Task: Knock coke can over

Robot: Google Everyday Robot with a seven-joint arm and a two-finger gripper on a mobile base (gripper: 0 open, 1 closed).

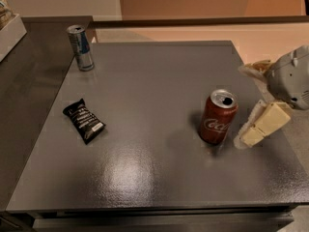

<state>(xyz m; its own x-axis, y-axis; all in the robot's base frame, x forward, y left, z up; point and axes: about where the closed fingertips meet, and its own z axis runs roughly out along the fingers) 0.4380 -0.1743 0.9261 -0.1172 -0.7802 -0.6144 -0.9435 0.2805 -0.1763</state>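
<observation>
The grey table (154, 76) carries three things. The coke can (218, 117) stands upright right of the middle. A slim silver-and-blue can (80, 48) stands upright near the far left corner. A black snack packet (84, 121) lies flat on the left side, well apart from both. The gripper (247, 137) hangs low over the table's right edge, just beside the coke can.

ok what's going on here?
A robot arm is working on the coke can on the grey table. Its gripper is at the table's right side, close beside the can, which stands upright, not yet knocked over. A slim silver-and-blue can stands at the far left corner, and a black snack packet lies on the left.
</observation>
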